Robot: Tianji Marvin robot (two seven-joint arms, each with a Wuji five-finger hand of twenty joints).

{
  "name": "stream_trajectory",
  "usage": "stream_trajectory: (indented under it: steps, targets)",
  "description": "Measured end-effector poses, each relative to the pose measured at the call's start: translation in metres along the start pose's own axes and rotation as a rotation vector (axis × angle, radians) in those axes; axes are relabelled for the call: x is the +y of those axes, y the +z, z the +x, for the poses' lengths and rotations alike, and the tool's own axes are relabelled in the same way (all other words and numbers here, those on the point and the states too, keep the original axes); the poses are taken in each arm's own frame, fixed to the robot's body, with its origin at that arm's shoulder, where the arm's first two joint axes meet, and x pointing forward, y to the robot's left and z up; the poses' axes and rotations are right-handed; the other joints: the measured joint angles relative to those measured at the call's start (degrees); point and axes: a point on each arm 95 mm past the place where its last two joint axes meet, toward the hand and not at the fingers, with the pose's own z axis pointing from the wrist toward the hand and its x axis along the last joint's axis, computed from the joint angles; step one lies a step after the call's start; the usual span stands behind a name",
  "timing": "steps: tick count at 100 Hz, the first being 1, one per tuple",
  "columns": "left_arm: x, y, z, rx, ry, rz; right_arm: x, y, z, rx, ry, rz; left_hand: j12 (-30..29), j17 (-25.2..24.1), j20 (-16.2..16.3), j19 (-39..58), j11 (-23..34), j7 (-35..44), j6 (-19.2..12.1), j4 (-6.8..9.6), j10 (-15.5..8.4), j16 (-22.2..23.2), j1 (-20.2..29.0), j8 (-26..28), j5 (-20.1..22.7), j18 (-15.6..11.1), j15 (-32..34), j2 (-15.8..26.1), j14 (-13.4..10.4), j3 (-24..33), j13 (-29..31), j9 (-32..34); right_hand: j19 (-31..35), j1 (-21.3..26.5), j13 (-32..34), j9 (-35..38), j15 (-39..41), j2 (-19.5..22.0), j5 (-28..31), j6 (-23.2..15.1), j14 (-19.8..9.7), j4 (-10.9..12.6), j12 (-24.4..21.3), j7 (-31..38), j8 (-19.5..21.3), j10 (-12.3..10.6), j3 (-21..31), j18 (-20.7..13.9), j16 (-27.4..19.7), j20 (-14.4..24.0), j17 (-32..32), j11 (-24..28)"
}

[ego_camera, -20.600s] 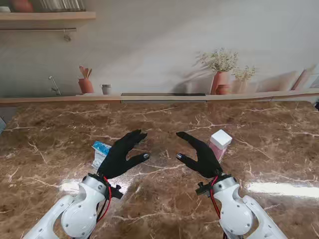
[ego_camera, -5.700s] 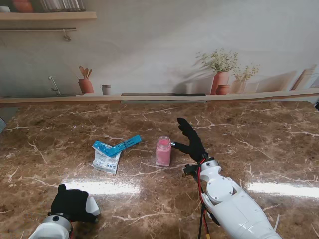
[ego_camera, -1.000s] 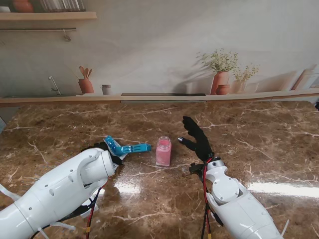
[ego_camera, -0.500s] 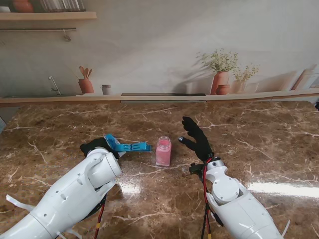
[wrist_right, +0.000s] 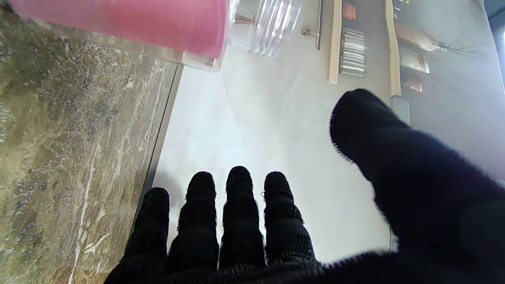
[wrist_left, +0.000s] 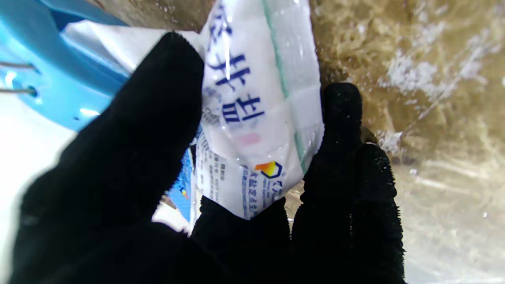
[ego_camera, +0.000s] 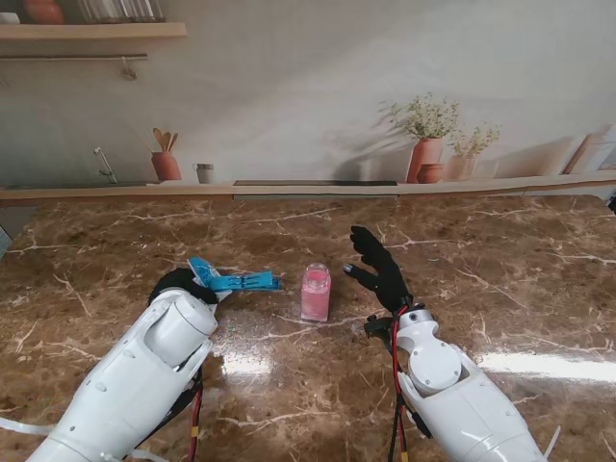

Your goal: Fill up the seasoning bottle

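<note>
The seasoning bottle (ego_camera: 316, 293), clear and partly filled with pink powder, stands upright and uncapped near the counter's middle; its pink body (wrist_right: 130, 19) shows in the right wrist view. My right hand (ego_camera: 380, 271) is open just right of the bottle, fingers spread, not touching it. My left hand (ego_camera: 179, 283) is shut on a white seasoning packet (wrist_left: 256, 118) with blue print, thumb and fingers (wrist_left: 339, 118) pinching it. A blue clip (ego_camera: 238, 281) on the packet points toward the bottle, a short gap away. The packet itself is partly hidden behind my hand in the stand view.
The brown marble counter (ego_camera: 500, 279) runs back to a ledge by the wall. On that ledge stand a terracotta vase with dried flowers (ego_camera: 424, 154), a utensil pot (ego_camera: 166, 164) and a small cup (ego_camera: 204, 172).
My left hand has come down to the packet and drawn a little left, away from the bottle. The right hand has moved, and the bottle now stands nearer the middle.
</note>
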Motion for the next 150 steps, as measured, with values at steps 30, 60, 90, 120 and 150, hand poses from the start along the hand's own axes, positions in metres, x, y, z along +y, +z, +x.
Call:
stream_trajectory:
  steps: [30, 60, 90, 120, 150]
  targets:
    - [0.01, 0.001, -0.024, 0.136, -0.293, 0.067, 0.006, -0.009, 0.014, -0.054, -0.102, 0.054, 3.2, -1.0, 0.2, 2.6, 0.7, 2.5, -0.2, 0.58, 2.6, 3.9, 4.1, 5.0, 1.7, -0.6, 1.5, -0.7, 0.2, 0.6, 0.6, 2.2, 0.0, 0.0, 0.0, 0.0, 0.0, 0.4, 0.0, 0.0, 0.0, 0.0, 0.0, 0.4, -0.1, 0.0, 0.0, 0.0, 0.0, 0.0, 0.1, 0.0]
    - [0.007, -0.01, -0.035, 0.228, -0.443, 0.109, 0.016, -0.018, 0.049, -0.024, -0.233, 0.079, 4.0, -1.3, 0.6, 0.2, 0.6, 3.3, -0.2, 1.15, 3.9, 5.3, 5.4, 5.8, 1.8, -1.0, 1.4, -0.7, 0.7, 0.6, 0.6, 2.2, 0.0, 0.0, 0.1, 0.0, 0.0, 0.4, 0.0, 0.0, 0.0, 0.0, 0.0, 0.4, -0.2, 0.0, 0.0, 0.0, 0.0, 0.0, 0.3, 0.0]
    - [-0.021, -0.051, -0.025, 0.392, -0.523, 0.157, 0.023, -0.022, 0.092, 0.029, -0.354, 0.091, 4.0, -1.4, 0.7, 0.1, 0.6, 3.5, -0.2, 1.21, 4.0, 5.9, 5.4, 5.8, 1.8, -1.0, 0.8, -0.7, 0.7, 0.6, 0.6, 2.3, 0.0, 0.0, 0.3, 0.0, 0.0, 0.4, 0.0, 0.0, 0.0, 0.0, 0.0, 0.4, -0.5, 0.0, -1.0, 0.0, 0.0, 0.0, 0.3, 0.0]
    - [-0.039, -0.09, -0.019, 0.547, -0.528, 0.212, 0.03, -0.031, 0.147, 0.05, -0.491, 0.053, 4.5, -1.4, 0.8, 0.0, 0.4, 3.9, -0.2, 1.73, 4.1, 6.0, 5.4, 6.0, 2.3, -1.0, 0.1, -0.7, 0.7, 1.2, 0.6, 2.3, -3.9, -0.1, -2.5, -3.8, -2.4, 0.1, -2.1, 6.0, -0.5, 0.0, -1.5, -0.6, -1.4, 1.7, -5.0, -5.3, -1.4, -2.2, -3.4, -1.6]
    - [-0.033, -0.121, -0.003, 0.653, -0.494, 0.231, 0.029, -0.039, 0.202, 0.039, -0.742, 0.258, 4.5, -1.4, 0.8, 0.0, 0.4, 4.0, -0.2, 1.74, 4.3, 6.0, 5.4, 6.4, 2.3, -1.0, 0.1, -0.7, 0.7, 1.8, 0.6, 2.3, -10.8, -1.5, -6.5, -8.5, -4.2, 4.0, -6.4, 10.3, -1.0, 3.6, -5.7, -3.9, -1.4, 4.7, -20.7, -6.5, -4.3, -7.3, -2.6, -5.3]
